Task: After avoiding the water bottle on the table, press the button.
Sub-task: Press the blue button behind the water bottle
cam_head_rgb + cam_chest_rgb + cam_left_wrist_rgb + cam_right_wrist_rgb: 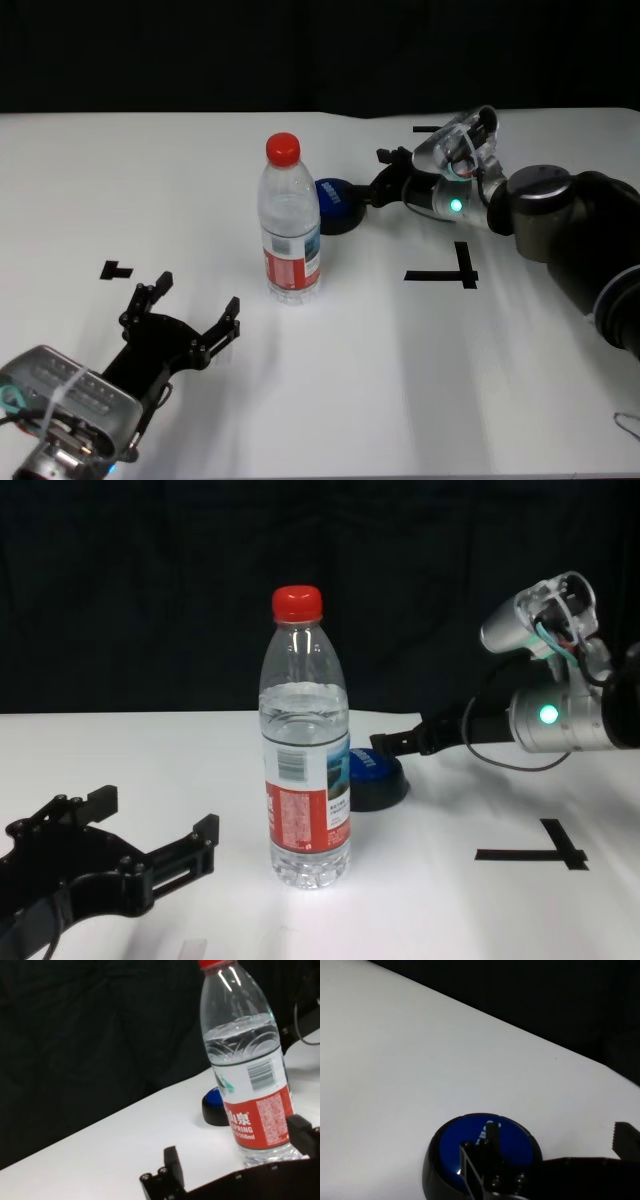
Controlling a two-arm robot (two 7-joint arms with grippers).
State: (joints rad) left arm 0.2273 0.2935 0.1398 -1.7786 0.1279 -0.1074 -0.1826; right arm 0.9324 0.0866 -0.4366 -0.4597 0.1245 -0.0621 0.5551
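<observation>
Right gripper point(372, 190) sits at the button point(334, 204), one finger point(487, 1147) resting on the blue dome; I read its fingers as spread, the other showing off to the side. I see the button lying just behind the water bottle point(289, 222), which stands upright mid-table point(180, 190). My left gripper point(193, 315), spread wide, waits near the front-left corner, clear of the bottle.
</observation>
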